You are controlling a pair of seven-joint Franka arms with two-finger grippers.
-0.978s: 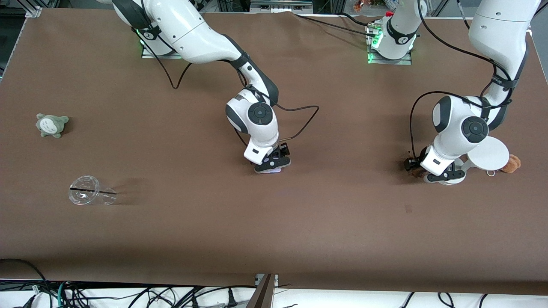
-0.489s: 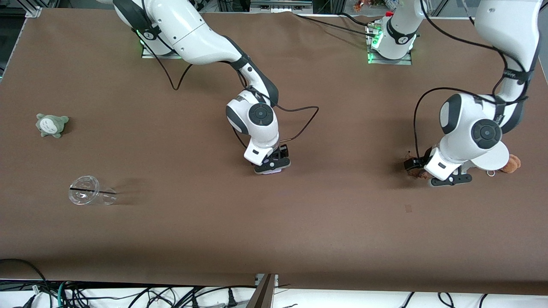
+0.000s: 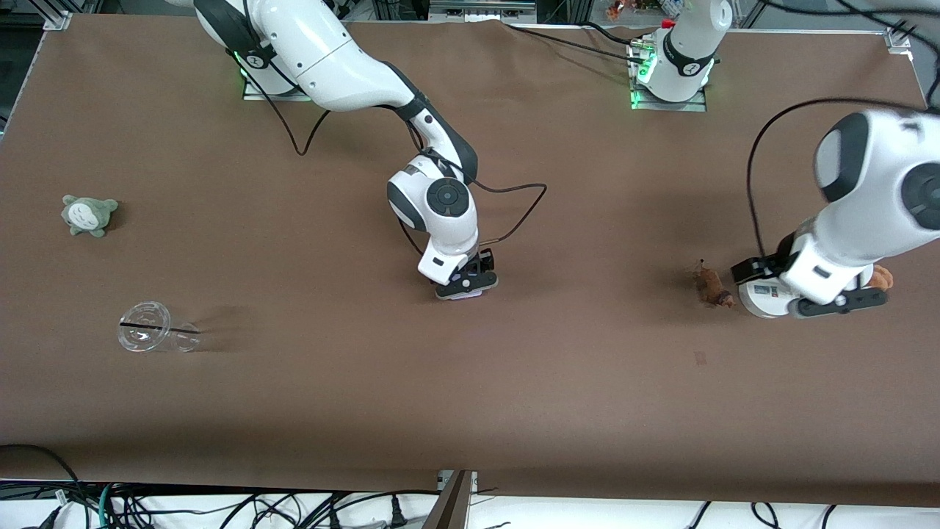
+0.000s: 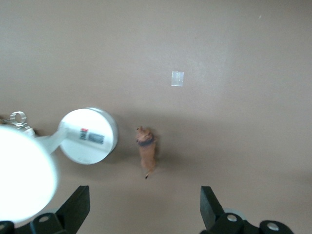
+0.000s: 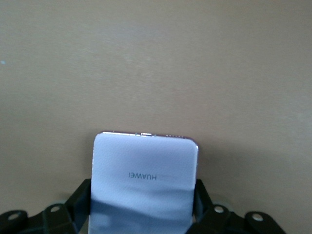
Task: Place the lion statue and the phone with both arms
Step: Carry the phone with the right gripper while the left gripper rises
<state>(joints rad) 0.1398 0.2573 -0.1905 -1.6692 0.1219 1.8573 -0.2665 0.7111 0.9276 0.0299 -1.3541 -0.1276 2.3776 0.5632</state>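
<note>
Our left gripper (image 4: pixel 141 214) has its fingers spread wide and empty in the air over the lion statue (image 3: pixel 712 286), which lies on the table just beside the white stand (image 3: pixel 764 297), so that half looks done. Our right gripper (image 3: pixel 467 283) grips the phone (image 5: pixel 144 183) by its long edges at mid-table, seemingly not yet released. The statue's long axis runs slantwise, its darker end nearer the front camera; the phone's free short end points away from the gripper.
</note>
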